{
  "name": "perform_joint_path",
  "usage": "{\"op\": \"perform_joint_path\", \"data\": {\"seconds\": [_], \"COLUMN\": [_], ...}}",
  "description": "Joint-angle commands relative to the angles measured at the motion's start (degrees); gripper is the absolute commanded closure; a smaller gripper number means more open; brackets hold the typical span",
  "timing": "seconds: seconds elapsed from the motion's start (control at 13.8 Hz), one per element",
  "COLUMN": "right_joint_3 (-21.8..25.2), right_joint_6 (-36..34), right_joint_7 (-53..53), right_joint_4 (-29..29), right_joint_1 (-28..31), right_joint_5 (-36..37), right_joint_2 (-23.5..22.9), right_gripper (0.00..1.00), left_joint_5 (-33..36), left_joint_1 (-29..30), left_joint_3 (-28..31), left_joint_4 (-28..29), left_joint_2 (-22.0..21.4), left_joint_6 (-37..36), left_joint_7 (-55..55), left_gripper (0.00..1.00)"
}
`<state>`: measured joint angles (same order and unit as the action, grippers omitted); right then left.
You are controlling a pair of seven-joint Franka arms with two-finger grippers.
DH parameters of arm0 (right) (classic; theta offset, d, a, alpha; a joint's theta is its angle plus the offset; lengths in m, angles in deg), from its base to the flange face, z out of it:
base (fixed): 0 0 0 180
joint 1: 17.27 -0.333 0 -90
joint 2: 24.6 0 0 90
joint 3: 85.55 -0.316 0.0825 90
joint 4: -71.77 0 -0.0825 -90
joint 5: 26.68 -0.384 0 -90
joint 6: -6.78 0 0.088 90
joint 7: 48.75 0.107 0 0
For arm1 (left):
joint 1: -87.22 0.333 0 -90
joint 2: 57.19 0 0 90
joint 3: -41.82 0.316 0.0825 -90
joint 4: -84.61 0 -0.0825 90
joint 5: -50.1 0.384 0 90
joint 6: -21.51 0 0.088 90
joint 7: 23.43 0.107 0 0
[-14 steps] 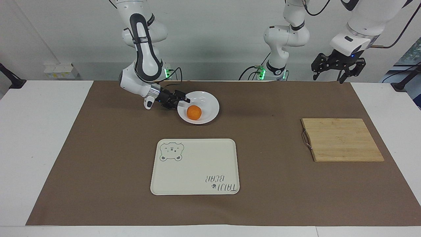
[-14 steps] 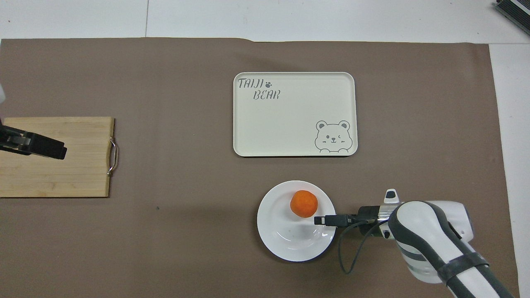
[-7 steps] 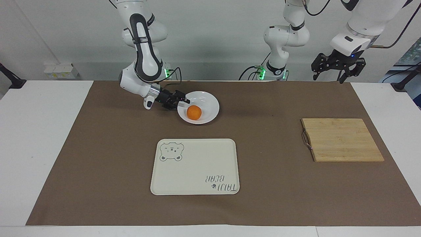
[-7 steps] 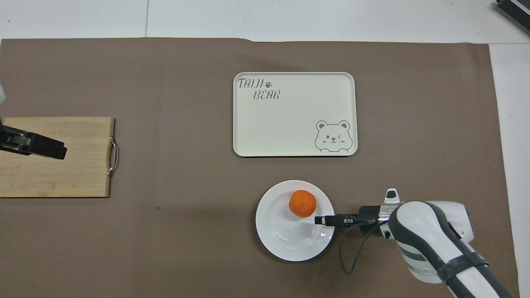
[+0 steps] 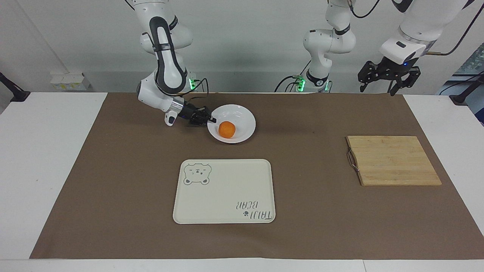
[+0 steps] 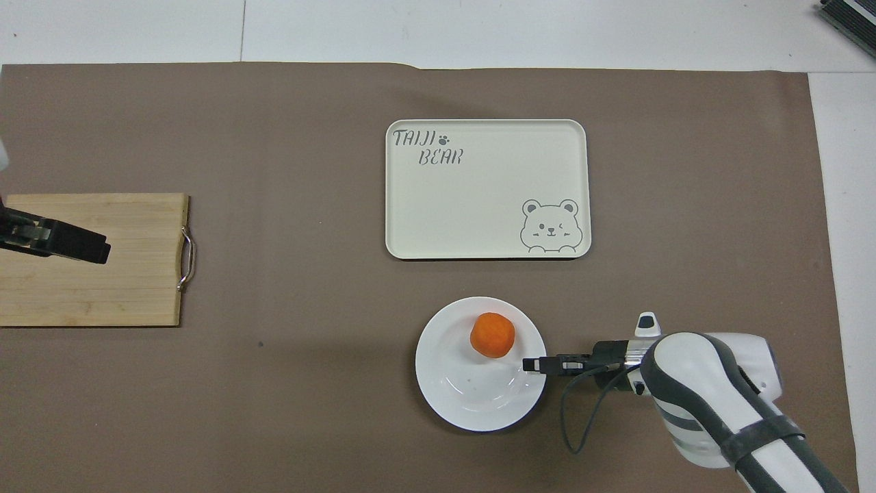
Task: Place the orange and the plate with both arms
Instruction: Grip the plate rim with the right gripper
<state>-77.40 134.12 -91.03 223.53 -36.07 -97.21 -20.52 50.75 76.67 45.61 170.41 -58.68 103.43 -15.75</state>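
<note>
The white plate (image 5: 245,117) lies on the brown mat toward the right arm's end, with the orange (image 5: 227,129) resting in it. In the overhead view the orange (image 6: 492,335) sits in the part of the plate (image 6: 452,390) farther from the robots. My right gripper (image 5: 211,120) reaches in low and level, its fingers closing on the plate's rim; seen from above, the right gripper (image 6: 530,365) sits at the rim. Up in the air at its own end, my left gripper (image 5: 378,90) waits open, and the overhead view puts the left gripper (image 6: 96,248) over the cutting board.
A cream tray (image 5: 227,196) with a bear drawing lies farther from the robots than the plate. A wooden cutting board (image 5: 393,160) with a metal handle lies toward the left arm's end. Brown mat covers the table between them.
My right gripper's fingers have begun closing on the plate's rim. The plate with the orange has slid slightly toward the left arm's end. The left arm has not moved.
</note>
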Motion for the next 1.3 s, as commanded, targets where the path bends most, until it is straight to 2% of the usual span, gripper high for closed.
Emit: {"op": "perform_joint_path", "data": {"seconds": [0.0, 0.14, 0.58, 1.23], "right_joint_3": [0.0, 0.1, 0.2, 0.6], "right_joint_6": [0.9, 0.8, -4.8, -11.2], "right_joint_7": [-2.5, -2.6, -7.3, -5.7], "right_joint_4": [0.3, 0.2, -1.3, -5.1], "right_joint_1": [-0.1, -0.1, 3.1, 7.3], "right_joint_5": [-1.8, -1.8, -1.7, 0.5], "right_joint_2": [-0.1, -0.1, -0.4, 2.4], "right_gripper": [0.92, 1.00, 1.00, 1.00], "left_joint_5": [0.9, 0.9, 0.9, 0.9], "left_joint_1": [0.4, 0.4, 0.4, 0.4], "left_joint_3": [-0.2, -0.2, -0.2, -0.2], "left_joint_4": [-0.7, -0.7, -0.7, -0.7], "left_joint_2": [0.1, 0.1, 0.1, 0.1], "left_joint_6": [-0.4, -0.4, -0.4, -0.4], "left_joint_7": [0.2, 0.2, 0.2, 0.2], "left_gripper": [0.00, 0.00, 0.00, 0.00]}}
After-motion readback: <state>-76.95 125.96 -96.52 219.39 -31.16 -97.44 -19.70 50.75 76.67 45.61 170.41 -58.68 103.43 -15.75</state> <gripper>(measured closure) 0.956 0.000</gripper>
